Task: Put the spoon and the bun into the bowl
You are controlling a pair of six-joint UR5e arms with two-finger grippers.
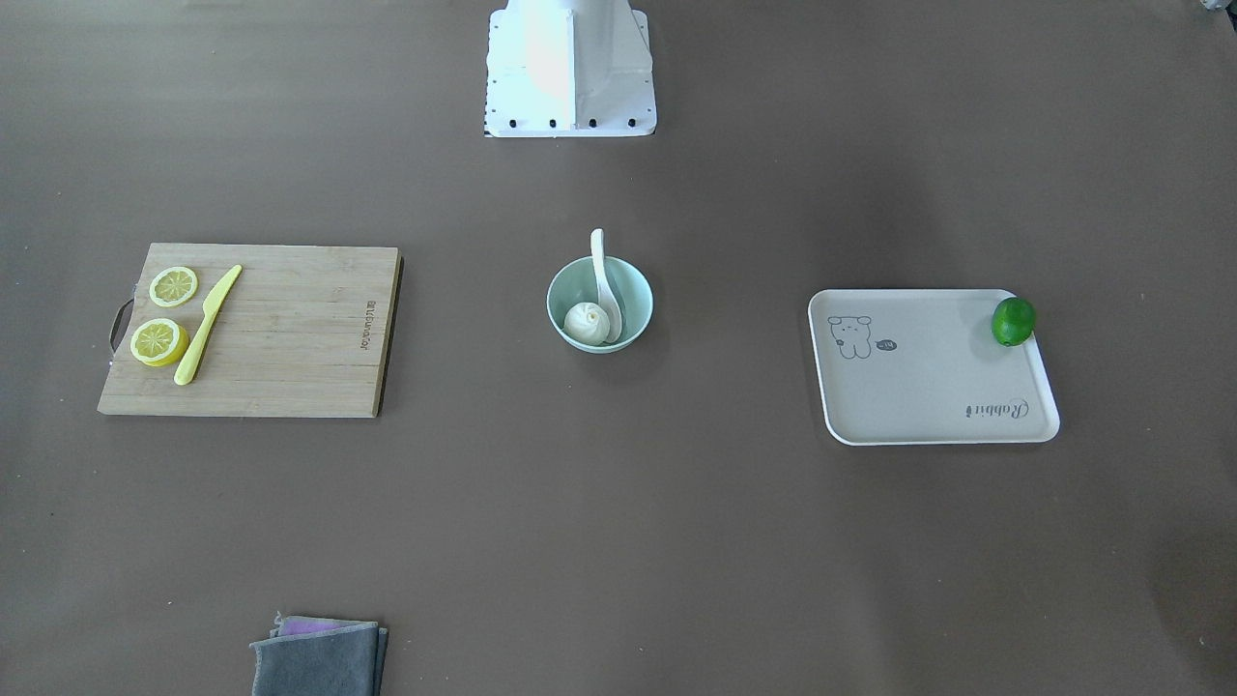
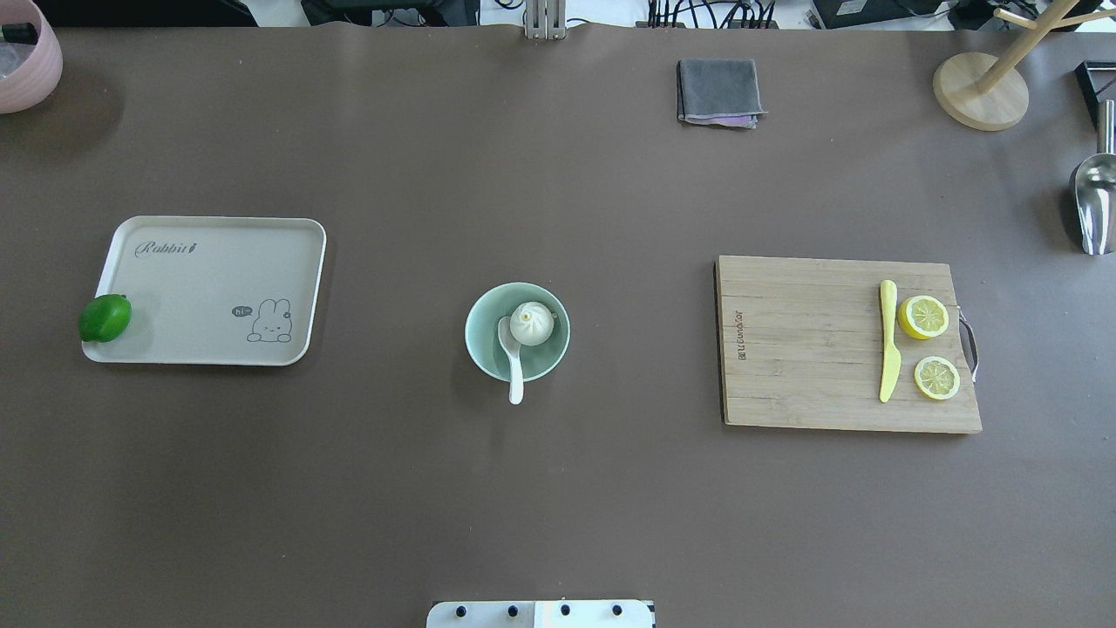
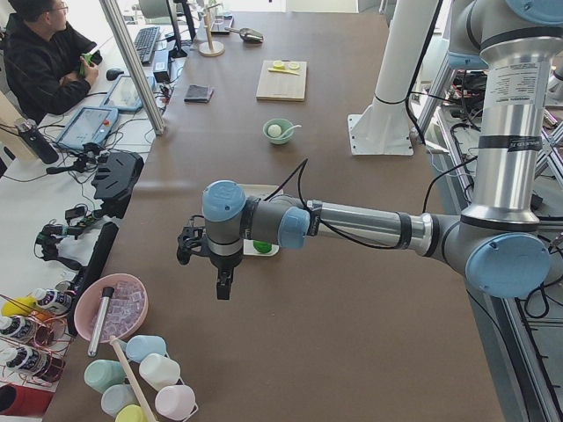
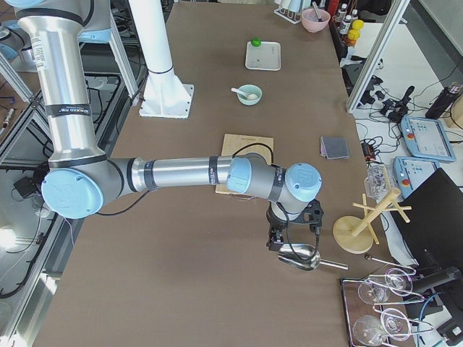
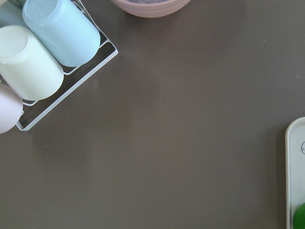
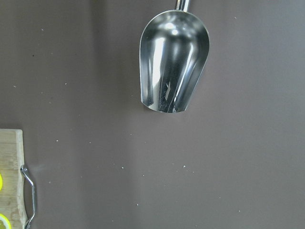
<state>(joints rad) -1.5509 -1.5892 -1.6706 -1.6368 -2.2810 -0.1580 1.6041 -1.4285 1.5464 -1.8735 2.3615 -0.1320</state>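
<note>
The mint-green bowl [image 2: 485, 351] [image 1: 638, 290] stands at the table's middle. The white bun [image 2: 531, 324] [image 1: 587, 324] lies inside it. The white spoon [image 2: 513, 353] [image 1: 605, 280] has its scoop in the bowl and its handle over the rim, toward the robot's base. The bowl also shows in the side views [image 3: 275, 138] [image 4: 253, 97]. My left gripper [image 3: 223, 287] hangs far from the bowl, past the tray at the table's left end. My right gripper [image 4: 274, 241] hangs beyond the cutting board at the right end. I cannot tell whether either is open or shut.
A beige tray [image 2: 209, 262] holds a green lime [image 2: 105, 317] on the left. A wooden cutting board [image 2: 802, 349] carries a yellow knife [image 2: 888, 340] and two lemon pieces. A metal scoop [image 6: 174, 59], a mug tree [image 2: 981, 87], a grey cloth [image 2: 717, 91], a pink bowl [image 2: 22, 61] and cups [image 5: 43, 52] sit at the edges.
</note>
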